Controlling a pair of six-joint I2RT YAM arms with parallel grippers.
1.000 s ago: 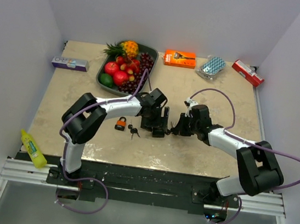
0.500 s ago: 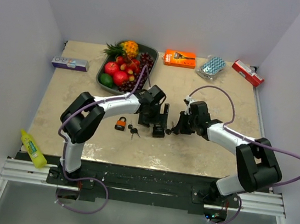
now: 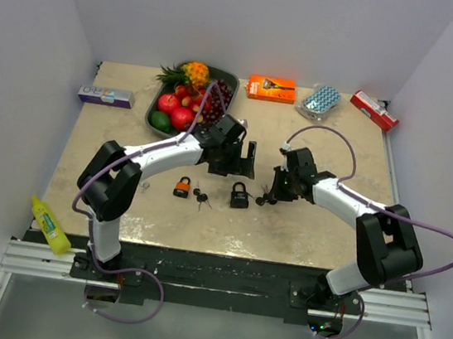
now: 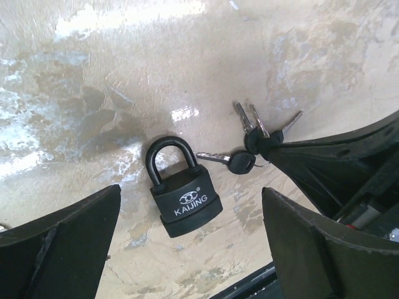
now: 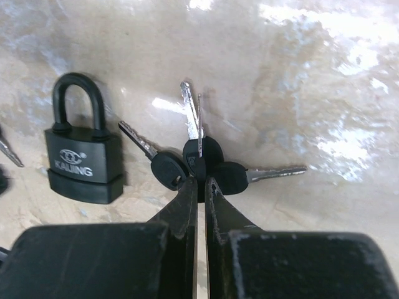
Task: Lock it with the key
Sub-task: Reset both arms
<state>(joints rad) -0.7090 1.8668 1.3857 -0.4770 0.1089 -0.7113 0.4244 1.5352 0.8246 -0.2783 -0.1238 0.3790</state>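
A black padlock (image 3: 240, 195) (image 4: 185, 192) marked KAIJING lies flat on the table, its shackle down in the body. My left gripper (image 3: 244, 165) (image 4: 187, 249) hovers open just beyond it, with nothing between its wide fingers. My right gripper (image 3: 267, 194) (image 5: 204, 184) is shut on the black head of one key in a bunch of keys (image 5: 201, 152) (image 4: 249, 146), right of the padlock (image 5: 84, 163). The other keys fan out on the table. No key is in the lock.
An orange padlock (image 3: 182, 186) with its own keys (image 3: 200, 197) lies left of the black one. At the back are a fruit tray (image 3: 232, 80), an orange box (image 3: 271, 88), a blue pack (image 3: 319, 101) and a red box (image 3: 374, 110). A yellow bottle (image 3: 50, 226) lies front left.
My left gripper opened, let go of the black padlock and drew back toward the far side. The padlock now lies on the table. The right gripper stayed shut on the key.
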